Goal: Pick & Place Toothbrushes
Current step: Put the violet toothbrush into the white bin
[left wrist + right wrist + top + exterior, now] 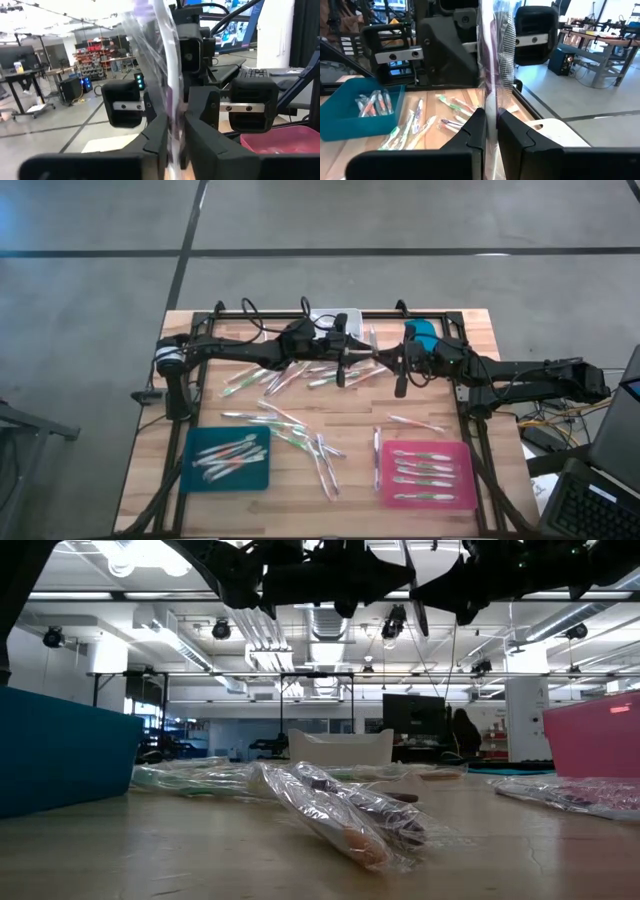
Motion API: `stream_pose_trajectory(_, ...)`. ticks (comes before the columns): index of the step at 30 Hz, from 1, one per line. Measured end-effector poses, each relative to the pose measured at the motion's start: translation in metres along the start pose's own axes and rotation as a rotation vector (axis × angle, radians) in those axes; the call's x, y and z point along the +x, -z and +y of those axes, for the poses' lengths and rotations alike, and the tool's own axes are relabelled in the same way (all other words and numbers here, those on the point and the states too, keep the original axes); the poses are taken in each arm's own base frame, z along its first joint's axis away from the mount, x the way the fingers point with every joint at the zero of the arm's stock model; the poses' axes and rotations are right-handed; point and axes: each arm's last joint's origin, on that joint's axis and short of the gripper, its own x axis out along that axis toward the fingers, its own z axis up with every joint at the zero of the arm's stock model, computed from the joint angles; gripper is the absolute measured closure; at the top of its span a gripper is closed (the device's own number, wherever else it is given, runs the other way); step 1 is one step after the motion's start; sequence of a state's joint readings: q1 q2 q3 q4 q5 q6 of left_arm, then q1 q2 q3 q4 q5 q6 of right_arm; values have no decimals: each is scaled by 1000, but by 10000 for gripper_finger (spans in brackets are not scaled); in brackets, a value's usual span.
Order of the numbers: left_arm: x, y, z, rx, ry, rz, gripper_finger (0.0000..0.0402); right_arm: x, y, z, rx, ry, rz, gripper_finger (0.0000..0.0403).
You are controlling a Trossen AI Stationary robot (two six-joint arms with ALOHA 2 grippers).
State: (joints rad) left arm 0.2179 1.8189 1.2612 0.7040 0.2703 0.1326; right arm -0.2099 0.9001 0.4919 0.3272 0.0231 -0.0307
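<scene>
Taking the teal tray [229, 457] as landmark: it already holds a few toothbrushes [228, 457], and many more wrapped ones lie loose on the wooden table [350, 412] beyond it and to its right. Above the table's far middle, the left gripper [343, 366] and right gripper [398, 370] meet, the right pinching one wrapped purple toothbrush [492, 75] held upright between them and the left opening to let it go, apparently a handover. Farthest right of the teal tray, the pink tray [427, 475] carries five brushes in a neat row; by my judgement most sorting remains

loose toothbrushes [300, 430] crowding mid-table, some lying between teal tray [228, 457] and pink tray [428, 474]
</scene>
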Motion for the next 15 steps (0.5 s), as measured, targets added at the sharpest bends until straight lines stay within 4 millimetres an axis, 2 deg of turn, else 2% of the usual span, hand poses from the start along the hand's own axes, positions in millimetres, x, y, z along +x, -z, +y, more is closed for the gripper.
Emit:
stream_pose_trajectory(4, -2, 3, 0, -16, -49, 70, 282, 0, 0, 0, 0, 2, 5, 379)
stream_pose_trajectory(8, -14, -6, 3, -24, -119, 222, 241, 0, 2, 0, -2, 1, 24, 379)
stream_pose_trajectory(11, -30, -14, 3, -33, -152, 324, 227, 0, 3, 0, -2, 2, 34, 379)
stream_pose_trajectory(15, -54, -18, 0, -30, -236, 422, 229, 0, 3, 0, 7, 2, 38, 379)
